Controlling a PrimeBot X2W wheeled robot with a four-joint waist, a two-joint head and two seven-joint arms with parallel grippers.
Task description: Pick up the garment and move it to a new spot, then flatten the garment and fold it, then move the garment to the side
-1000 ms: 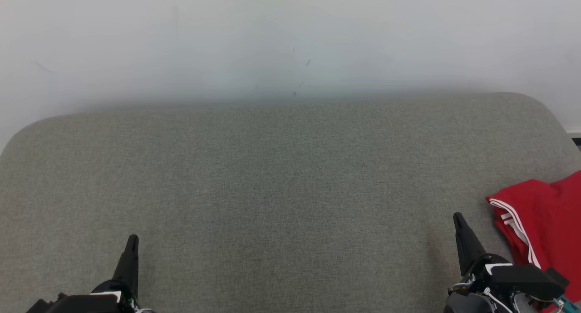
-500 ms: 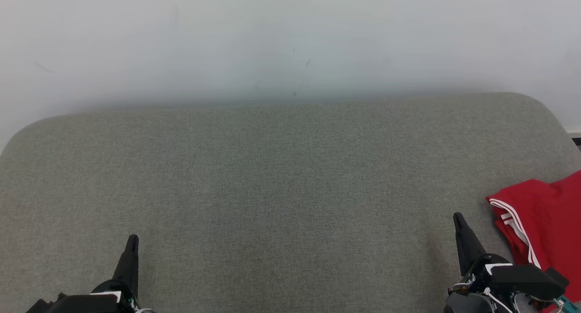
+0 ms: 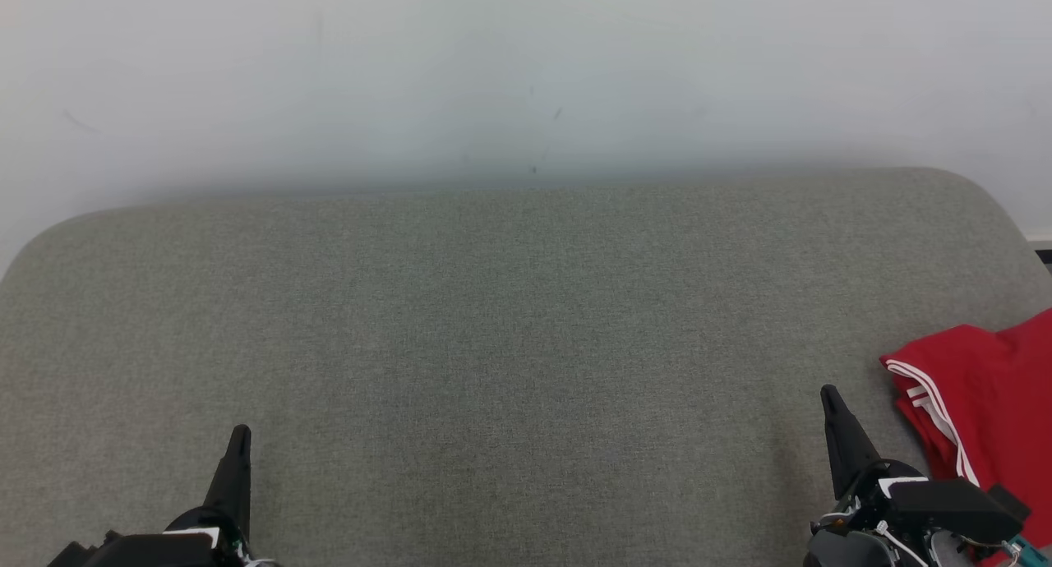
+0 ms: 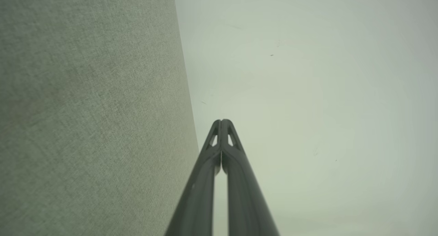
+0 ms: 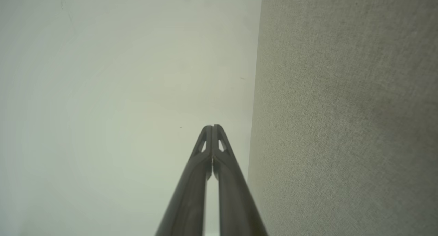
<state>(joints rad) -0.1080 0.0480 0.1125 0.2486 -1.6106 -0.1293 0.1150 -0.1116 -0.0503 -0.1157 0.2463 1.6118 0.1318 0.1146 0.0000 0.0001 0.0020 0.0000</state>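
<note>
A red garment [image 3: 986,386] with white stripes lies bunched at the right edge of the grey fabric surface [image 3: 509,345], partly cut off by the picture's edge. My right gripper [image 3: 830,398] stands just left of it, apart from it, fingers pressed together with nothing between them. At the lower left my left gripper [image 3: 239,435] is likewise shut and empty, far from the garment. In the left wrist view the left gripper [image 4: 222,121] has its tips touching, and in the right wrist view the right gripper [image 5: 212,127] has its tips touching as well.
A pale wall [image 3: 526,74] rises behind the surface's rounded far edge. The cushion's grey cloth [image 4: 85,109] runs along one side of each wrist view, with the wall [image 5: 119,92] on the other.
</note>
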